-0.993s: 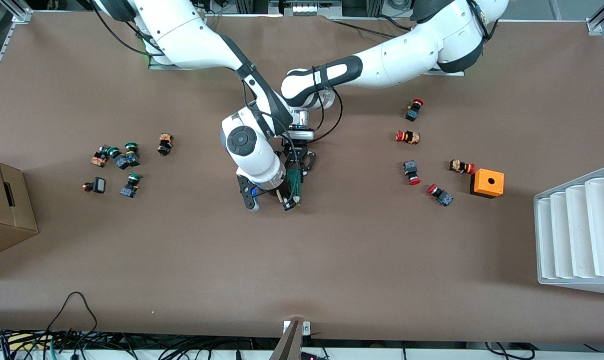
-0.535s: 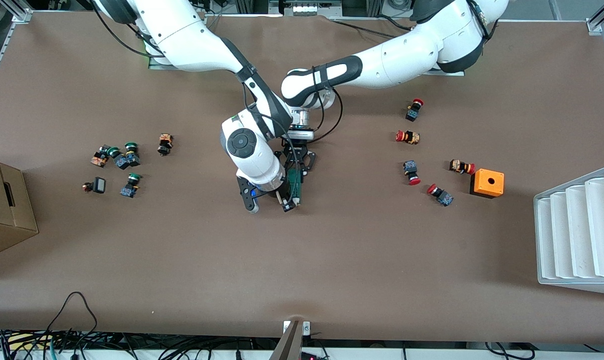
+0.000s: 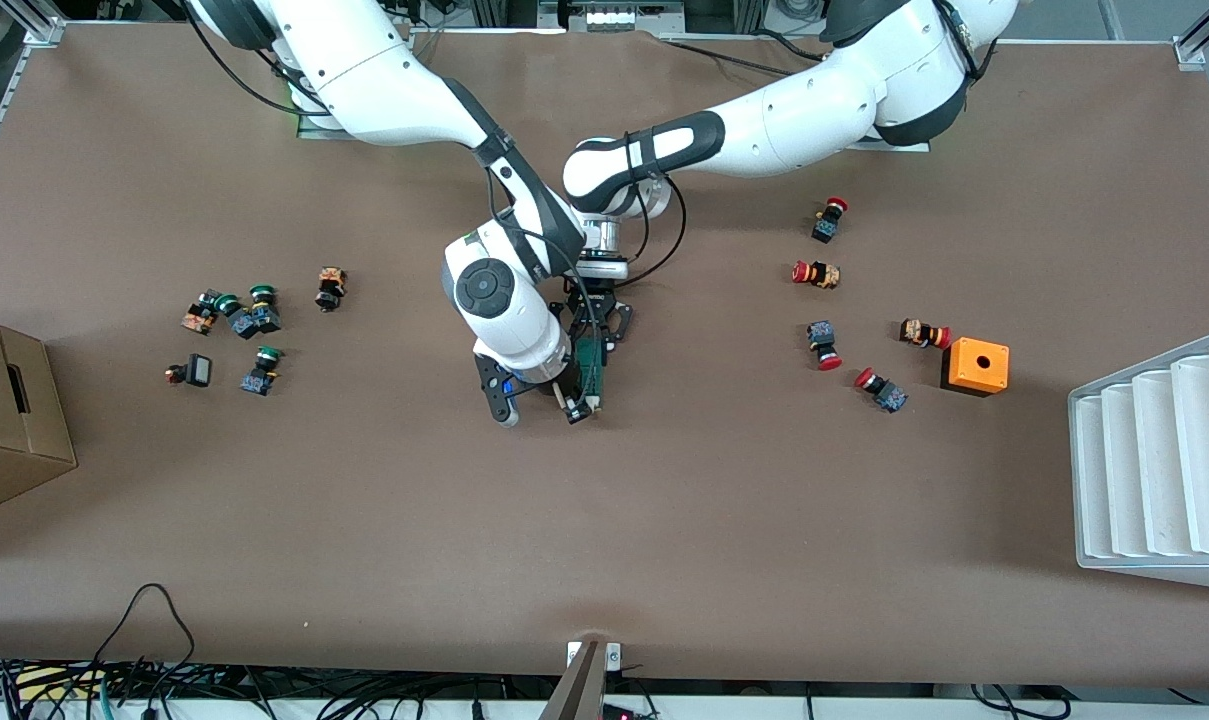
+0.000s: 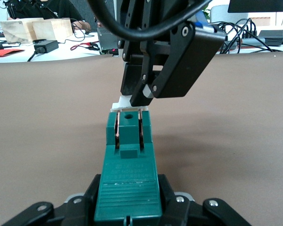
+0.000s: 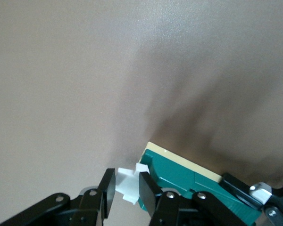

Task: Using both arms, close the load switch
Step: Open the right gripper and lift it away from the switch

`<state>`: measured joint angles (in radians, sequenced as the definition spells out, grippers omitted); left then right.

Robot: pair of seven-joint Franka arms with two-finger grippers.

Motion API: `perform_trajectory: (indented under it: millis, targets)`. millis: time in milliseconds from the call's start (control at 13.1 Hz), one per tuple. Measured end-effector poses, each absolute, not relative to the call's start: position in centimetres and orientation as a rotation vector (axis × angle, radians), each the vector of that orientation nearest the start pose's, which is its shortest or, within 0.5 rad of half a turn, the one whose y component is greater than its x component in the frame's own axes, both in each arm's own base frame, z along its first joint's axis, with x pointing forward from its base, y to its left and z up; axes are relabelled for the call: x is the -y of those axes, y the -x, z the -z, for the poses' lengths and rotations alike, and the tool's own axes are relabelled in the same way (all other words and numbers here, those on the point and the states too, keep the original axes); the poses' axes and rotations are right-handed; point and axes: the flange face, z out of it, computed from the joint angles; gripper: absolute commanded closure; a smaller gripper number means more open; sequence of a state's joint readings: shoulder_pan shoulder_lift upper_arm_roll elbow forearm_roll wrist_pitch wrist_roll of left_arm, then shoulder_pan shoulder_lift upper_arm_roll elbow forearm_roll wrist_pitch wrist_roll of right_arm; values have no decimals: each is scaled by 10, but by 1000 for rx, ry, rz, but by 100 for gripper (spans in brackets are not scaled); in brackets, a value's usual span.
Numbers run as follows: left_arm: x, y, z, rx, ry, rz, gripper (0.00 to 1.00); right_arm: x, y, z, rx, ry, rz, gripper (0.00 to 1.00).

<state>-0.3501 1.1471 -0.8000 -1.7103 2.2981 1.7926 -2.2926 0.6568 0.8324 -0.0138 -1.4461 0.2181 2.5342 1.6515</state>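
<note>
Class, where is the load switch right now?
The load switch is above mid-table, gripped by the left gripper, with the right gripper pinching its white tab.

The load switch (image 4: 128,181) is showing matt green ribbed plastic with a white plastic tab (image 5: 128,185), held above the table (image 3: 764,480) covered in matt brown fibrous sheet.

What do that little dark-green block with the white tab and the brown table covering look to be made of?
The dark-green rectangular load switch looks like moulded matte plastic: ribbed top, crisp edges, with coppery metal strips near its end. Its white tab looks like plastic too. The brown table covering seems a matte, slightly fibrous sheet, perhaps paper or felt.
</note>
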Motion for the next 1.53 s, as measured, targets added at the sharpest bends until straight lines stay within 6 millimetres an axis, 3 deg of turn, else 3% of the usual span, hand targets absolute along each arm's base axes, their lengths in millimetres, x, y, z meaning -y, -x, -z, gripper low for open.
perform_trajectory:
  millis: [611, 764, 840, 993, 1146, 1222, 1299, 1375, 1528]
  targets:
    - [541, -376, -74, -59, 2650, 1701, 96, -445, -602, -219, -1574, 2374, -25, 71]
    - [541, -376, -74, -60, 2650, 1701, 96, -444, -605, -222, -1573, 2367, -22, 47]
    - [541, -376, -74, -60, 2650, 1701, 96, -441, -609, -228, -1577, 2358, -18, 28]
    - [541, -376, -74, -60, 2650, 1701, 96, -426, -625, -253, -1579, 2349, -12, 7]
    - [541, -376, -74, -60, 2650, 1702, 95, -398, -640, -289, -1524, 2412, -22, 1]
    - [541, -376, -74, -60, 2649, 1702, 88, -383, -646, -307, -1477, 2456, -26, 1]
    - [541, -376, -74, -60, 2649, 1702, 21, -368, -651, -323, -1416, 2503, -27, 1]
    - [541, -376, -74, -60, 2649, 1702, 0, -351, -655, -338, -1348, 2544, -19, 1]
    - [537, -380, -72, -56, 2642, 1701, 0, -314, -662, -360, -1217, 2609, -1, 1]
